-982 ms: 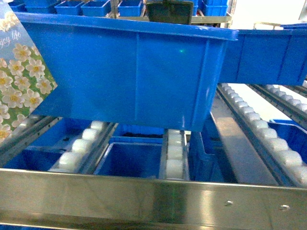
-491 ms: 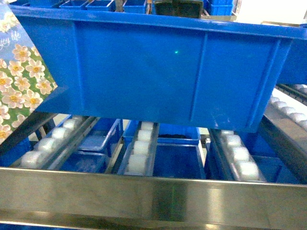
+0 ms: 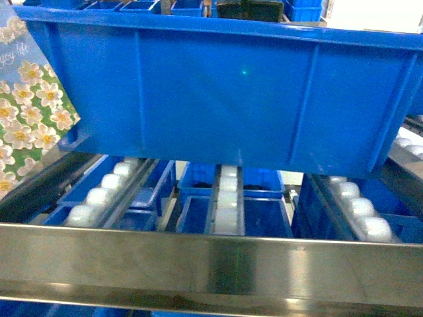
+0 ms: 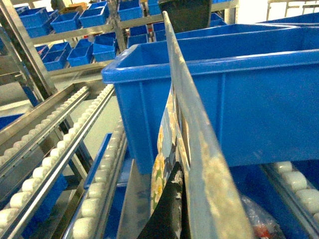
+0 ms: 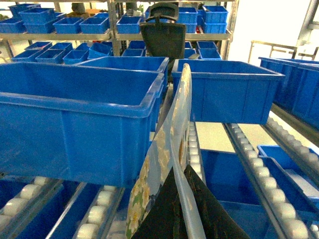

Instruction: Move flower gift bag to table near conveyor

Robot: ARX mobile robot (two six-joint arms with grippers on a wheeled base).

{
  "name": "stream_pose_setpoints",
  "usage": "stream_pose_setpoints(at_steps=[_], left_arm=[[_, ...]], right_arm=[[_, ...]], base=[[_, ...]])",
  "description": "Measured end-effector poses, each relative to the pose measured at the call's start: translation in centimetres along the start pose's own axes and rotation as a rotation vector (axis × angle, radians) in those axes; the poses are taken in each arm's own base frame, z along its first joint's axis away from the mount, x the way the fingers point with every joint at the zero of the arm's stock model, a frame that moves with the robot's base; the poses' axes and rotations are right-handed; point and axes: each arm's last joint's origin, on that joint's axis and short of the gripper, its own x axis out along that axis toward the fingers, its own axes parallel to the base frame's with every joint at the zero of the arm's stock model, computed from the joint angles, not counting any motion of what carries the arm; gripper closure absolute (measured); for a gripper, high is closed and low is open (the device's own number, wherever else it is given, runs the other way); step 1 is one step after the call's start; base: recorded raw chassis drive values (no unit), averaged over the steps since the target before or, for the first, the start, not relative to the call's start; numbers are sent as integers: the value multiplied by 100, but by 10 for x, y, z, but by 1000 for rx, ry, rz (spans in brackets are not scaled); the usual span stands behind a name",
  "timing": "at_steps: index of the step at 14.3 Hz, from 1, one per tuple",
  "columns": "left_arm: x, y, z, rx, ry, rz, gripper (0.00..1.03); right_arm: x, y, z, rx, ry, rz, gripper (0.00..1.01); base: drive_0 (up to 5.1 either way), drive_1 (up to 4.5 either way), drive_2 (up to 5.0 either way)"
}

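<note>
Standing thin between dark jaws that held it, the flower gift bag (image 5: 167, 149) rose before blue bins (image 3: 225, 92) on the conveyor (image 3: 211, 267).

The flower gift bag (image 3: 30, 112) is cut off at the head view's left edge.

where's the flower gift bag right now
The flower gift bag shows at the far left edge of the head view, held up beside the big blue bin, above the conveyor rollers.

One flower gift bag (image 3: 30, 112) (many blue bins (image 3: 264, 99))
</note>
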Motion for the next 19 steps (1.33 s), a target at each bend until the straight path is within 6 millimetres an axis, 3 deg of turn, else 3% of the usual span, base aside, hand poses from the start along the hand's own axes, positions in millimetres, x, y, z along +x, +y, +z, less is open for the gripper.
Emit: stream_pose_setpoints(at_steps=[19], left_arm=[[0, 0, 0, -1, -4, -3, 101]], right_arm=[[0, 0, 0, 1, 2, 0, 99]], base=[[-469, 93, 380]])
